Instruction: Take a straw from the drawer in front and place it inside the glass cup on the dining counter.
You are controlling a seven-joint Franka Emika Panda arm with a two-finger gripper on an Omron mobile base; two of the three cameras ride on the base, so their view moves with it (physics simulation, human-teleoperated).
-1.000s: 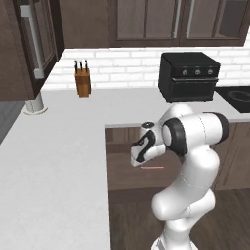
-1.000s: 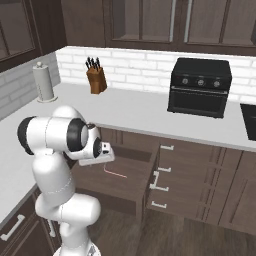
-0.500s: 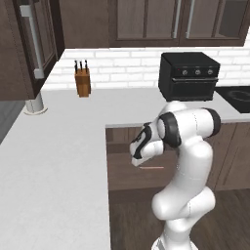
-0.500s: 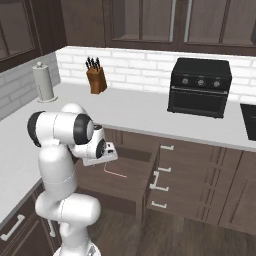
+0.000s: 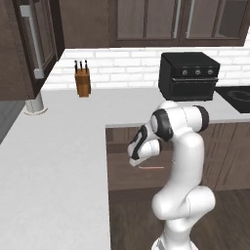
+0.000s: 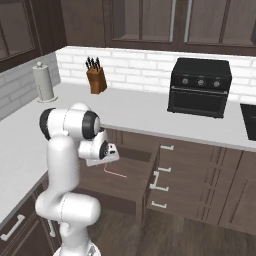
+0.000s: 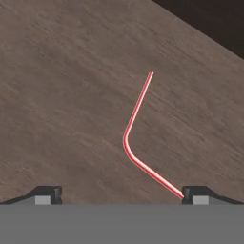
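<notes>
The drawer [image 6: 125,180] stands pulled out under the white counter [image 6: 135,112], and the arm is bent down over it, hand pointing into the open box. The tool [image 7: 119,194] hangs just above the drawer floor, its 2 dark fingertips [image 7: 47,194] set wide apart with nothing between them. The straw [image 7: 136,138] lies flat on the brown wooden bottom of the drawer [image 7: 62,95]; from the hand camera it is a thin pinkish-red line with 1 clear bend in the middle, and its lower end runs right up against the tip at the right of that view. Whether that tip touches it, I cannot tell.

From the left base camera, the straw [image 5: 151,167] shows as a short pink line in the drawer [image 5: 141,171], just below the hand. From the right base camera, the straw [image 6: 115,172] lies below and slightly right of the hand. On the counter sit a knife block [image 6: 96,79], a black oven [image 6: 200,86] and a paper towel roll [image 6: 44,81].
</notes>
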